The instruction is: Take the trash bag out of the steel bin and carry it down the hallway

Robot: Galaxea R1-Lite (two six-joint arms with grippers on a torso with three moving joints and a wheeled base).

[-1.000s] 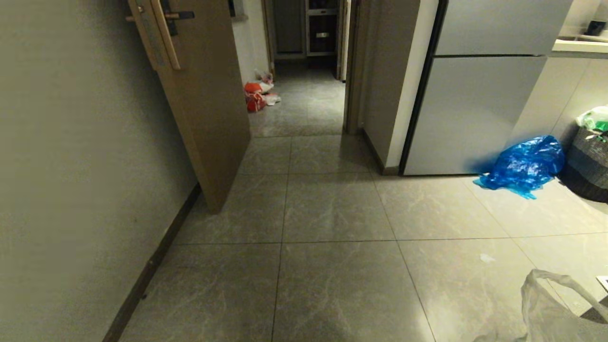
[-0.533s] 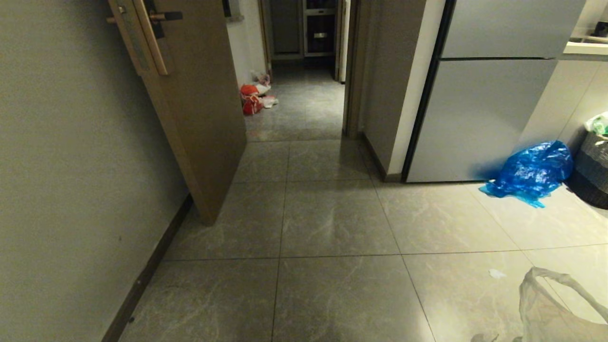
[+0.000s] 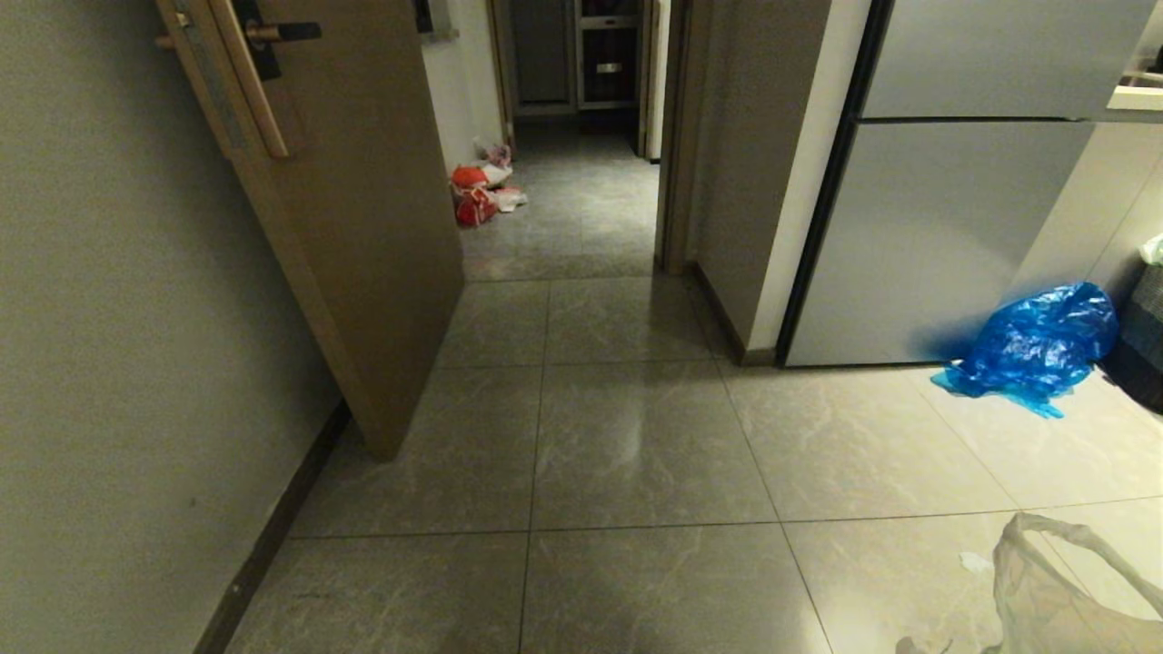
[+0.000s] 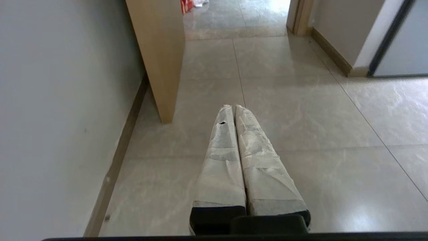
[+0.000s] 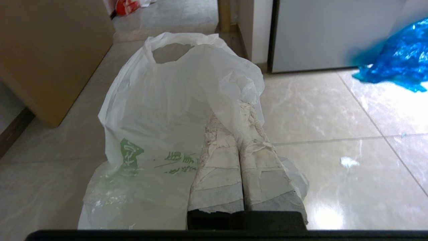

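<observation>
The trash bag [image 5: 160, 110], thin whitish plastic with green printing, hangs from my right gripper [image 5: 234, 112], which is shut on a fold of it just above the floor. The fingertips are covered by the plastic. In the head view only the bag's handle loop [image 3: 1045, 590] shows, at the lower right corner. My left gripper [image 4: 233, 107] is shut and empty, pointing level over the grey tiles. The hallway [image 3: 581, 209] opens straight ahead between brown door frames. The steel bin is out of view.
An open wooden door [image 3: 363, 227] juts out from the left wall [image 3: 109, 363]. A grey fridge [image 3: 945, 227] stands at the right with a blue plastic bag [image 3: 1036, 350] and a dark basket [image 3: 1147, 336] beside it. A red-orange bag [image 3: 472, 195] lies in the passage.
The whole head view has shifted: door, fridge and blue bag look nearer and slide outward and down, so the camera has moved forward. The trash bag keeps its place in my right gripper.
</observation>
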